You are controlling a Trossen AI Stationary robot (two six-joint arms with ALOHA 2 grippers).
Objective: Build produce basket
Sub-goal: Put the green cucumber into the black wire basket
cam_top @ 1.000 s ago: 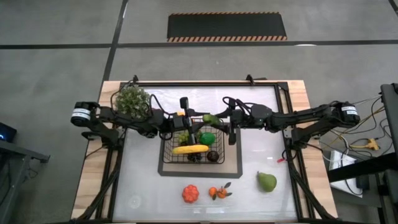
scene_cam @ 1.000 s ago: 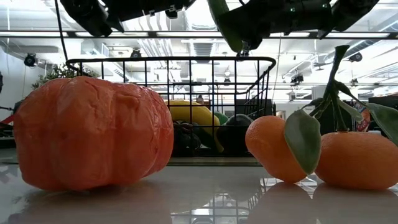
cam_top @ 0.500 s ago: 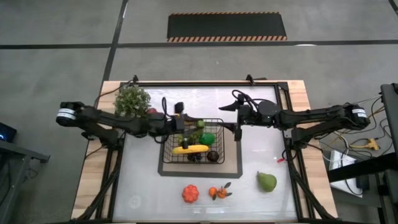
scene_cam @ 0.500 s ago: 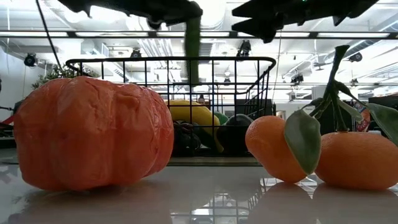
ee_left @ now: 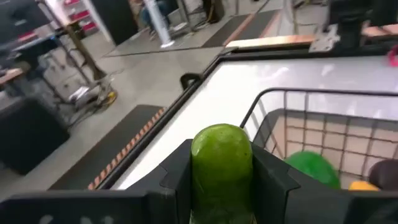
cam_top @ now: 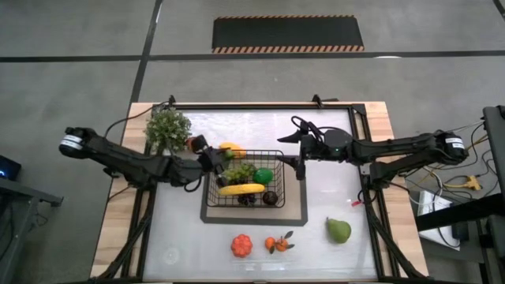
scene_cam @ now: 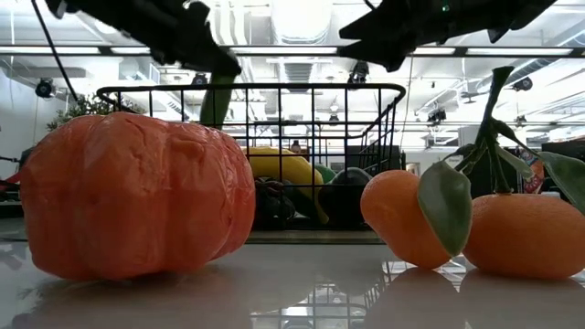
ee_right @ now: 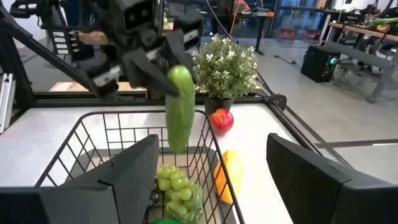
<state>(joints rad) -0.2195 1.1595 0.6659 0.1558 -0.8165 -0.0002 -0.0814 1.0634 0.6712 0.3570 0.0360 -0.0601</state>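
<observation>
The left claw (cam_top: 207, 151) was clamped on a green cucumber (ee_right: 179, 107), its two fingers (ee_left: 176, 169) pressed against the cucumber's sides in the left wrist view. It held the cucumber hanging end-down just over the basket's (cam_top: 211, 203) left rim, near the far-left corner; in the low view the cucumber (scene_cam: 217, 99) showed as a green bar crossing the top wire at the basket's left.

The right claw (cam_top: 299, 164) hovered at the basket's right side, above the desk (cam_top: 331, 189), spread wide and holding nothing; its two broad fingers (ee_right: 310, 180) stood well apart in the right wrist view.

The basket sat on a dark-bordered mat (cam_top: 298, 211) at mid-desk. Inside lay a banana (cam_top: 241, 189), green grapes (cam_top: 239, 170), a round green piece (cam_top: 263, 175) and a dark fruit (cam_top: 270, 197).

Outside the basket, just beyond its far-left corner, lay a yellow-orange piece (cam_top: 231, 147) and a red apple (ee_right: 221, 120), beside a potted plant (cam_top: 168, 126). Along the desk's near side sat a red tomato (cam_top: 241, 245), a pair of leafy oranges (cam_top: 277, 244) and a pear (cam_top: 338, 230), each apart from the others and from the basket.
</observation>
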